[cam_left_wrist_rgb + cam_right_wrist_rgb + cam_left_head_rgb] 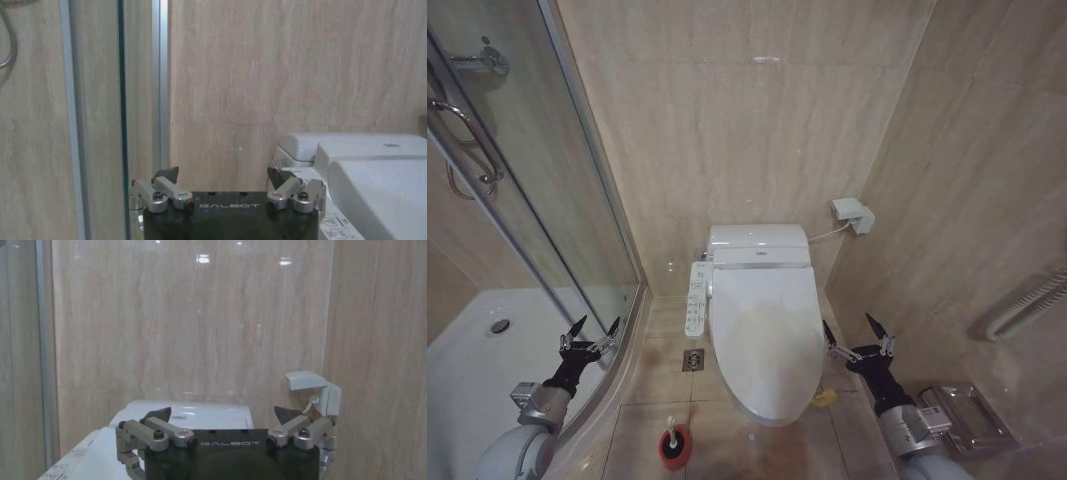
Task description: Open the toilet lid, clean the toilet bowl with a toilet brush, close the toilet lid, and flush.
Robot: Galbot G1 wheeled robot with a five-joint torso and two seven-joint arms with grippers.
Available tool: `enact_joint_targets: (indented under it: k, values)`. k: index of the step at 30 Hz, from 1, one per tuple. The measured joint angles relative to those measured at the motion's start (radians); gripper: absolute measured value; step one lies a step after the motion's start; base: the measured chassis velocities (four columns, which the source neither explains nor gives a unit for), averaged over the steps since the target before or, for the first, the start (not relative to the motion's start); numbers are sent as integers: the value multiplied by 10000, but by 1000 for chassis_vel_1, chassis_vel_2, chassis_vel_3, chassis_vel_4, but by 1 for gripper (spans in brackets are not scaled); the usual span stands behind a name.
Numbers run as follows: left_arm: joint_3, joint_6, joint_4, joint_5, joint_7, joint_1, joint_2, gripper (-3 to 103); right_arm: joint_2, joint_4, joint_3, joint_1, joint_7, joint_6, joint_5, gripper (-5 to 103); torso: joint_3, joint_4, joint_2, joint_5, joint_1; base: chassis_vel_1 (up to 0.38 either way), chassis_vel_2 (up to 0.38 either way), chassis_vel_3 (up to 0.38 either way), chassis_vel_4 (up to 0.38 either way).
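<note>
Toilet lid [765, 340] down flat over the toilet bowl [772, 412], between the two hands. A small yellow-green loop [825, 398] hangs at the lid's edge on the right-hand side, just below and inward of the right hand [857, 335].

Right hand: released, fingers spread wide, grasping nothing, held beside the bowl and apart from it. In its wrist view, the tank [190, 415] lies ahead, a white wall box [312, 390] beyond.

Left hand [592, 335]: released, fingers apart, empty, held by the glass shower door [537, 220]; the button panel [696, 298] lies well toward the bowl from it.

Toilet brush [671, 432]: upright in its red holder [675, 450] on the floor, nearer the robot than the left hand, just off the bowl's front.
</note>
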Motion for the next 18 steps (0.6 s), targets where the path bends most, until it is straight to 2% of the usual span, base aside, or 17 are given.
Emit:
enact_joint_targets:
  k: [10, 18]
  values:
    - [77, -75, 174, 6, -19, -106, -37, 90, 0, 0, 0, 0, 0, 0, 0, 100, 1, 3, -1, -1, 3, -73, 75, 70, -74]
    - [363, -41, 503, -69, -177, -426, 164, 90, 0, 0, 0, -1, 0, 0, 0, 100, 0, -1, 0, -1, -1, -6, 4, 7, -6]
